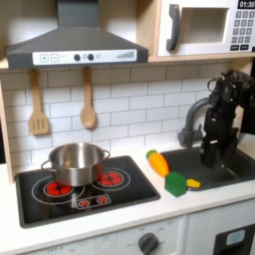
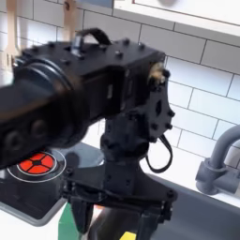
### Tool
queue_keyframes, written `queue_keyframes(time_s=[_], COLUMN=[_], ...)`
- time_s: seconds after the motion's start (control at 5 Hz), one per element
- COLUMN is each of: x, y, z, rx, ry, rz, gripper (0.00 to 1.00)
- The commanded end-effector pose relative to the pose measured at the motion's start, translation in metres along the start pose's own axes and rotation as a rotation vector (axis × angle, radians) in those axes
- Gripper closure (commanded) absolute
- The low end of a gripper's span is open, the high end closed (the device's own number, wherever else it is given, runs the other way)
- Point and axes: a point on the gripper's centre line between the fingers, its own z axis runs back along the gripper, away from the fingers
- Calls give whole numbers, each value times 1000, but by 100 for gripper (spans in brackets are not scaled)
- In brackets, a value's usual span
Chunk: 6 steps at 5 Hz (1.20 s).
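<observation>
In the first exterior view the gripper (image 1: 213, 151) hangs over the sink (image 1: 231, 169), fingers spread and holding nothing. Next to the nearest thing, a small yellow piece, a green block (image 1: 176, 183) lies on the sink's front-left rim, toward the first exterior view's left, with a carrot (image 1: 157, 162) just behind it, its long axis running along that rim.

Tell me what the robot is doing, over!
Gripper above the sink, fingers hidden, grip unknown. Nearest: small yellow piece, then green block and orange-and-green carrot on the sink edge. Pot sits on the stove, out of the way.
</observation>
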Motion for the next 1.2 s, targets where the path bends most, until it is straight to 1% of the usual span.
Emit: queue_keyframes(time_s=[0.0,0.2,0.4,0.6,0.8,1.0], x=[15,20,29,37,39,37], y=[-5,-3,3,5,6,6], z=[-13,-22,-26,-35,-47,-50], rx=[-12,-20,-22,-26,-29,-25], ry=[24,29,14,-4,18,7], rz=[22,38,71,95,95,79], gripper=[0,0,0,0,0,0])
